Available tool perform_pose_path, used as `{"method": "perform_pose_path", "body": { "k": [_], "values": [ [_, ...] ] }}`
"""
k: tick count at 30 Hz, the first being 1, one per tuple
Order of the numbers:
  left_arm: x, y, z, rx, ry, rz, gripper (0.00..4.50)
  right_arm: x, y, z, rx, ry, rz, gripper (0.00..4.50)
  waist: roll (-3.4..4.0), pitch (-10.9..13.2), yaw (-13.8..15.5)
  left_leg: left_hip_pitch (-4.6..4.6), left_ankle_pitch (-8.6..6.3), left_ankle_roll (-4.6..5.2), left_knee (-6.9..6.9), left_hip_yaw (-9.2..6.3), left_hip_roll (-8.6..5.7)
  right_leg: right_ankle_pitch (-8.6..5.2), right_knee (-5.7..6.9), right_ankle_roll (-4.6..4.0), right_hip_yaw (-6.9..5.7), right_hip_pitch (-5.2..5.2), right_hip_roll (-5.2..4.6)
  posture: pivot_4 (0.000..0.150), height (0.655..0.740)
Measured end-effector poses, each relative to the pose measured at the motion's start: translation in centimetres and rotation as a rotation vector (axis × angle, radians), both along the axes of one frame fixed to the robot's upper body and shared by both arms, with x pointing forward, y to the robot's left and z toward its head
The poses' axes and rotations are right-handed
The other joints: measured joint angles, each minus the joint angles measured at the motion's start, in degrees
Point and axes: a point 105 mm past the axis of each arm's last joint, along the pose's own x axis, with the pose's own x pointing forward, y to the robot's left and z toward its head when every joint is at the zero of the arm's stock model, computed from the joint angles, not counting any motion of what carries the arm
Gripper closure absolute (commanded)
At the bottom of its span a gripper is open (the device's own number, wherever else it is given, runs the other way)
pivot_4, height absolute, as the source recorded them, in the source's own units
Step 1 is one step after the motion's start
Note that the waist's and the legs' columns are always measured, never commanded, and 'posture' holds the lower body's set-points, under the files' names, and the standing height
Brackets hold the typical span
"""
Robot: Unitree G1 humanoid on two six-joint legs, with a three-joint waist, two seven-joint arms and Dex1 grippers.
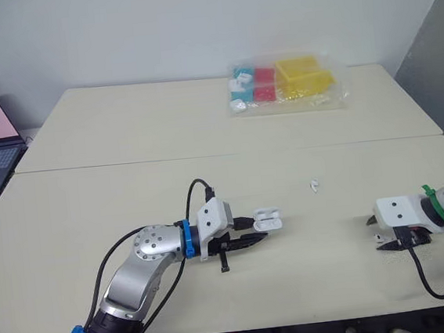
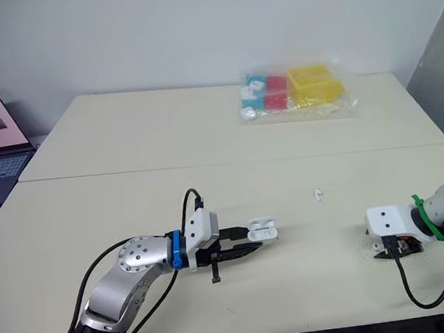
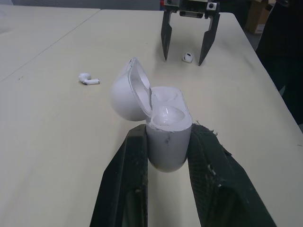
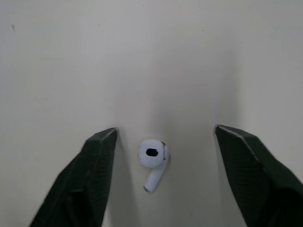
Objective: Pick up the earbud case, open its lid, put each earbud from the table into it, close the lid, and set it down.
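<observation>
Earbud (image 4: 152,163) lies between spread fingers (image 4: 85,179) of right end effector (image 4: 165,128).

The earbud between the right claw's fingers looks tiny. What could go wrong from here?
1. The earbud lies nearer one finger of the open right claw, so closing might nudge or flick it away instead of pinching it.
2. The left claw grips the earbud case only by its lower body, with the lid open. Pressing an earbud in could tilt it or make it slip.
3. The second earbud lies apart in mid-table and could get knocked.
</observation>
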Motion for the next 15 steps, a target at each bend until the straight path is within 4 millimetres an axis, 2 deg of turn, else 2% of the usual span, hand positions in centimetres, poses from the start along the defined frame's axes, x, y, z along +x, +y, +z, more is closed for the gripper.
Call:
{"method": "perform_pose_path", "body": {
  "k": [4, 8, 11, 15],
  "values": [
    [0.1, -0.1, 0.0, -0.001, 0.004, 0.005, 3.70, -0.4, 0.4, 2.1, 0.013, -0.005, -0.061, 1.03, 0.06, 0.0, 0.0, 0.00, 0.00, 0.00, 0.01, -0.02, -0.01, 0.00, 0.01, 0.00, 0.03, 0.00, -0.03, 0.150, 0.7400],
    [0.0, -0.3, -0.1, -0.004, 0.007, 0.007, 3.70, -0.4, 0.0, 3.5, -0.072, -0.033, -0.199, 1.03, 0.05, 0.0, 0.0, 0.03, 0.00, -0.01, 0.01, -0.04, 0.01, 0.00, 0.01, 0.00, 0.00, 0.01, -0.05, 0.150, 0.7400],
    [-0.1, -0.6, -0.2, -0.009, 0.010, 0.000, 3.70, -0.8, 0.5, 3.3, -0.081, -0.003, -0.241, 1.03, 0.07, 0.0, 0.0, 0.03, 0.00, -0.01, 0.01, -0.04, 0.00, 0.00, 0.01, 0.00, 0.02, 0.00, -0.05, 0.150, 0.7400],
    [-0.2, -0.9, -0.2, -0.017, 0.012, -0.006, 3.70, -1.0, 0.8, 1.5, -0.137, 0.045, -0.233, 1.03, 0.07, 0.0, 0.0, 0.02, 0.00, -0.01, 0.01, -0.02, -0.02, 0.00, 0.01, 0.00, 0.04, -0.01, -0.05, 0.150, 0.7400]
  ]
}}
